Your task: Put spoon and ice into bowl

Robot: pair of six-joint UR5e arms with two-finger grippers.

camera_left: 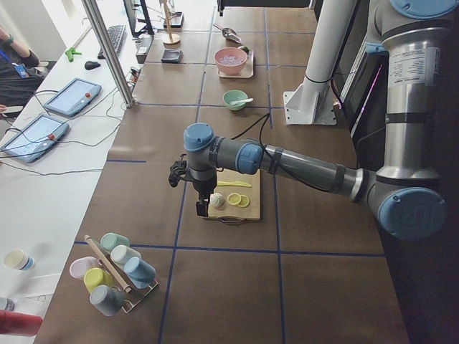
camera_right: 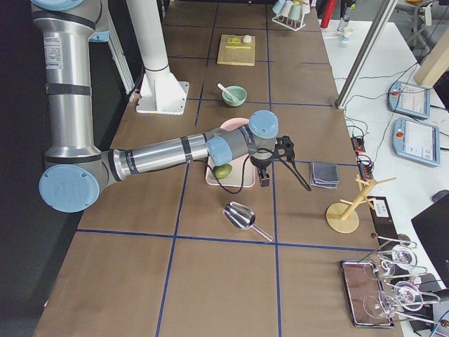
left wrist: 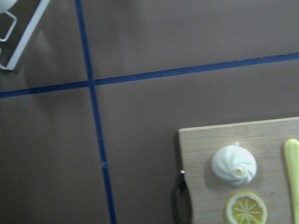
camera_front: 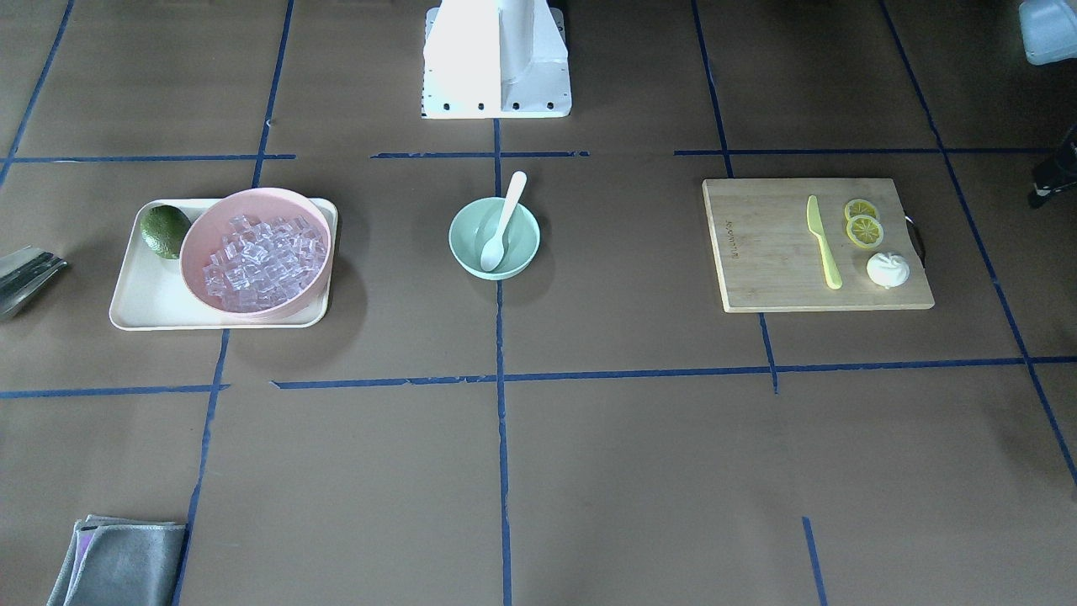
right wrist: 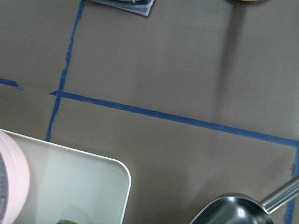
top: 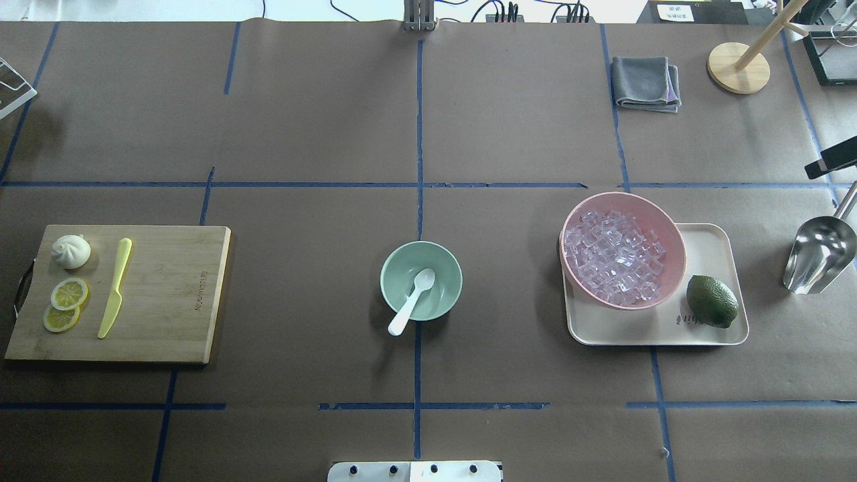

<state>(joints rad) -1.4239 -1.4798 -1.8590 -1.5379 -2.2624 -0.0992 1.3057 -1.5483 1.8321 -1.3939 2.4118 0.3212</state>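
Note:
The white spoon [top: 412, 298] lies in the mint-green bowl [top: 402, 268] at the table's middle, scoop inside and handle over the rim toward the robot; both also show in the front view, spoon [camera_front: 502, 227] and bowl [camera_front: 526, 244]. I see no cube in this bowl. The clear ice cubes [top: 616, 258] fill the pink bowl [top: 659, 214]. My left gripper [camera_left: 195, 208] hangs over the cutting board's outer end, far from the bowl. My right gripper [camera_right: 265, 177] hangs beside the tray's outer edge. I cannot tell whether either is open or shut.
The pink bowl and a green lime [top: 712, 301] sit on a cream tray [top: 710, 234]. A metal scoop [top: 817, 258] lies to its right. A wooden board [top: 174, 288] on the left holds a yellow-green knife [top: 114, 288], lemon slices and a bun. A grey cloth [top: 646, 84] lies far right.

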